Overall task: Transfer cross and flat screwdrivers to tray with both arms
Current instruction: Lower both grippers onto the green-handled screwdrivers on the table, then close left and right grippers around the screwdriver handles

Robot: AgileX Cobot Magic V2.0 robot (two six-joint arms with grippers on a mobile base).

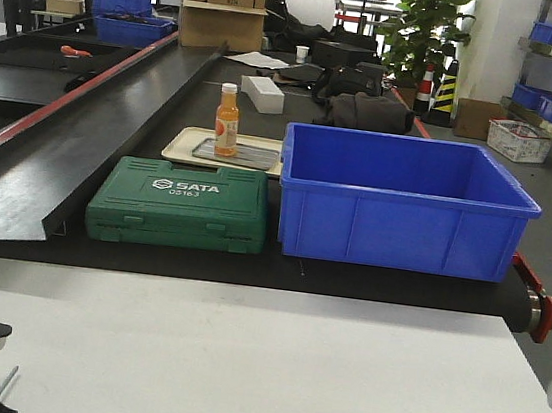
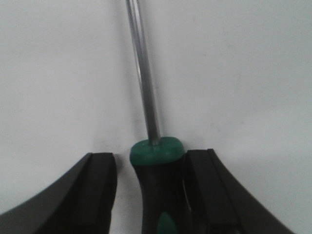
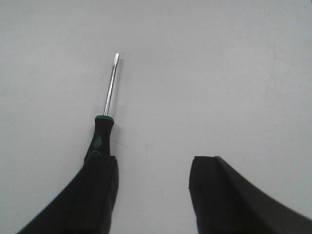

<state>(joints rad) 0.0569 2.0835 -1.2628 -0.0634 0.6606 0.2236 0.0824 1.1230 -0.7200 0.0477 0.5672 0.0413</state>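
Note:
In the left wrist view, one screwdriver (image 2: pixel 157 185) with a black-and-green handle lies on the white table, its steel shaft pointing away. My left gripper (image 2: pixel 151 161) is open around the handle: the right finger (image 2: pixel 204 190) touches it and the left finger stands a small gap away. In the right wrist view, the flat screwdriver (image 3: pixel 103 134) lies on the table. Its handle end is hidden under the left finger of my open right gripper (image 3: pixel 153 163), which has nothing between its fingers. The grey metal tray (image 1: pixel 254 154) sits far back on the belt, on a beige tray.
On the black belt beyond the white table (image 1: pixel 237 363) stand a green SATA tool case (image 1: pixel 180 205) and a deep blue crate (image 1: pixel 403 197). An orange bottle (image 1: pixel 227 120) stands on the grey tray. Parts of both arms show at the front view's bottom corners.

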